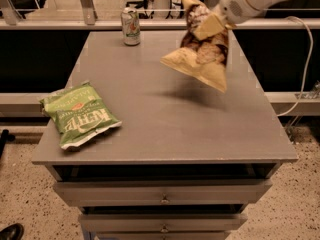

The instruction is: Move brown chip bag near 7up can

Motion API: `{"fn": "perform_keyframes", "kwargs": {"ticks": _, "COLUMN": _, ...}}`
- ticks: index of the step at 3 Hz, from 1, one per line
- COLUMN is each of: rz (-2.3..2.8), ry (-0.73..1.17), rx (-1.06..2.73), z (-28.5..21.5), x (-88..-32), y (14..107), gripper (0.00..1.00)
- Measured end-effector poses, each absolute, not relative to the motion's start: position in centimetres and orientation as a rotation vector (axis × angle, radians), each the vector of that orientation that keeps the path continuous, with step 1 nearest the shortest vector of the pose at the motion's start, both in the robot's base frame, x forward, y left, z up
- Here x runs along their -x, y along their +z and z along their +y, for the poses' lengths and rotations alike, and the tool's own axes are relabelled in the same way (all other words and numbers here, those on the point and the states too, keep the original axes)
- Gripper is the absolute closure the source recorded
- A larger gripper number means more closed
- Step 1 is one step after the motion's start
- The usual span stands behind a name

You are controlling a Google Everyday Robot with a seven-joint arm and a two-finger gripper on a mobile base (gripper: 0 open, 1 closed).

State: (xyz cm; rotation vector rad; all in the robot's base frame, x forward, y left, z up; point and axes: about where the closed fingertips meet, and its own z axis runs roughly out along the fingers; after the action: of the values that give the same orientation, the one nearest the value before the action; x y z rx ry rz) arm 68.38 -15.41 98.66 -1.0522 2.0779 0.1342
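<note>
Clenched on the upper part of the brown chip bag [200, 54], the gripper [218, 23] sits at upper right, over the far side of the grey table [165, 134]. That bag hangs clear of the tabletop. The green chip bag [80, 115] lies flat front-left. The 7up can [131, 26] stands upright at the far edge, left of the held bag.

White gripper [214, 25] (top right), brown chip bag [200, 61]

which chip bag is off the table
The brown chip bag: it hangs from the claw above the table at far right, while the green chip bag lies flat at front left.
</note>
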Motion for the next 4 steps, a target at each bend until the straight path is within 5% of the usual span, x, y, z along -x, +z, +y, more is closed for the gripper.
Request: {"fn": "perform_keyframes", "kwargs": {"ticks": 4, "rz": 1.996, "ry": 0.325, "rx": 0.862, "z": -6.4, "x": -81.9, "y": 97.1, "gripper": 1.00}}
